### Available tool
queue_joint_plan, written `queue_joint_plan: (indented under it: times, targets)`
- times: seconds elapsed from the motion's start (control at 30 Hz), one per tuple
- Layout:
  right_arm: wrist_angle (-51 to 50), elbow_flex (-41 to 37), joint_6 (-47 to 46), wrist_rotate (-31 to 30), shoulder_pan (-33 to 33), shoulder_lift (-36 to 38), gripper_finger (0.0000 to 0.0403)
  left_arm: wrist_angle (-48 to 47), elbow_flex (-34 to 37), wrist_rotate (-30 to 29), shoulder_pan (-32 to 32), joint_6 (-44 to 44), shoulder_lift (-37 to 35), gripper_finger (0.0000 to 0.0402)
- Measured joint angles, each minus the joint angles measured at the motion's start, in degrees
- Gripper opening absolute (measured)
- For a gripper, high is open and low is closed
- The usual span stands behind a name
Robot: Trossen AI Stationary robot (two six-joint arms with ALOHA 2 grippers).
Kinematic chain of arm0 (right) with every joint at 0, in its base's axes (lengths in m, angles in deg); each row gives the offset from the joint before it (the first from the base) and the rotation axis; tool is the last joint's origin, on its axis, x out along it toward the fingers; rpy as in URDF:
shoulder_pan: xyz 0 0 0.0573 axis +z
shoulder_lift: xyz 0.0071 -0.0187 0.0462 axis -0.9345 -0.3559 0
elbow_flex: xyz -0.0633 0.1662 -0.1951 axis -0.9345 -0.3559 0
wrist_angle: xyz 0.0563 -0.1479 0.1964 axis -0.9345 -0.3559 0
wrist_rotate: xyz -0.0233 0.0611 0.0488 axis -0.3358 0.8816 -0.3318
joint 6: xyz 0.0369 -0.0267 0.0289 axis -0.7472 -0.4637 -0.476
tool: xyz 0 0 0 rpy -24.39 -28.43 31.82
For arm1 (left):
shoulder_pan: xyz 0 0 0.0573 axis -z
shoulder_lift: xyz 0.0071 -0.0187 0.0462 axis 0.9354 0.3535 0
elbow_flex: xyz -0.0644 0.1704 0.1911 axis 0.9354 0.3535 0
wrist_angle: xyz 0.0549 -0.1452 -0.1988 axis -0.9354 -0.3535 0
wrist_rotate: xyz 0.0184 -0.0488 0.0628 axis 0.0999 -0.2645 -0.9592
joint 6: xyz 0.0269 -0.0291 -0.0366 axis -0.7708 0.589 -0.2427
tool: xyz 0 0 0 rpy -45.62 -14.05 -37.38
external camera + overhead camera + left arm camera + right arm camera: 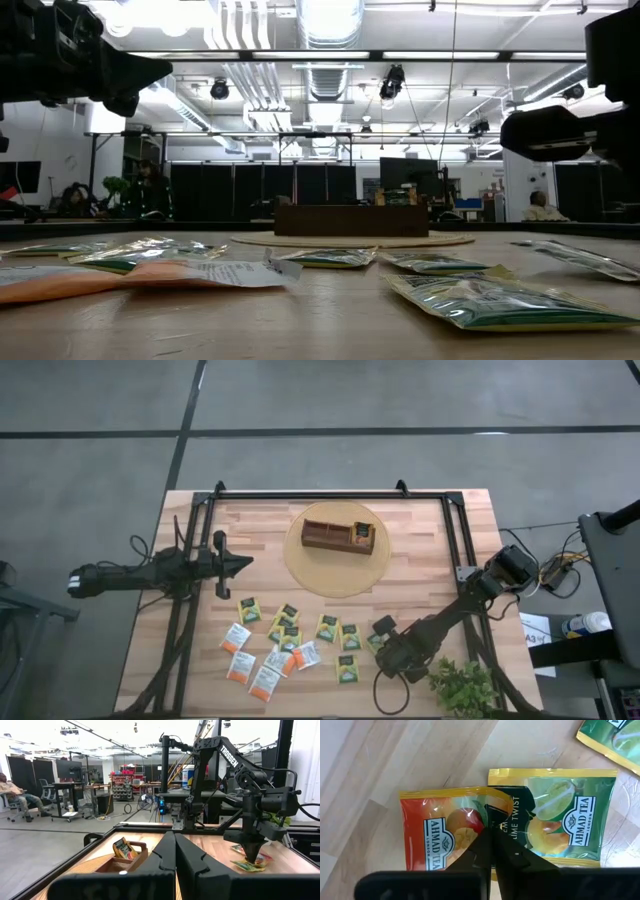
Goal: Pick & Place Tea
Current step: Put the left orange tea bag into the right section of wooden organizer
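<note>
Two packets (520, 830) fill the right wrist view: flat, glossy rectangular sachets with gold borders, lying on pale wood-grain table (440, 575). The orange-red packet (445, 832) overlaps the edge of the yellow-green packet (565, 820); both read "AHMAD TEA LONDON", the green one also "LIME TWIST". The right gripper (492, 847) has its jaws closed at the orange-red packet's edge where it curls upward. In the high view this gripper (392, 650) is low at the near right of the table, arm stretched in from the right, beside a small green plant (462, 685). Other packets (290, 645) lie scattered along the near middle. A brown wooden tray (338, 535) sits on a round mat (300, 560) at far centre. The left gripper (240, 563), jaws closed and empty, hovers at left, arm level.
</note>
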Motion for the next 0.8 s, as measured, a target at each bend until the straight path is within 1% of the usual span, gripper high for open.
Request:
queue_joint_plan:
  times: [0.17,0.4,0.5,0.67,0.73,0.8]
  targets:
    - [-6.4,2.95,-0.06,-0.47,-0.38,1.16,0.0008,0.15,0.0,0.0,0.0,0.0,0.0,0.0]
    - [-13.77,7.69,-0.54,-6.51,-2.96,3.9,0.0008,-0.09,0.0,0.02,-0.02,0.0,0.0,0.0]
    - [-17.03,9.87,-0.63,-12.55,-4.46,4.33,0.0008,-0.2,0.0,0.01,-0.02,0.0,0.0,0.0]
    - [-21.1,13.28,-0.63,-26.79,-8.65,4.39,0.0008,-0.35,0.0,0.01,-0.01,0.0,0.0,0.0]
    - [-21.44,14.62,-1.17,-31.66,-10.76,4.39,0.0008,-0.35,0.0,0.0,-0.02,0.0,0.0,0.0]
    - [-21.63,15.67,-1.58,-35.28,-13.04,4.4,0.0008,-0.35,0.0,0.02,-0.02,0.02,0.0,0.0]
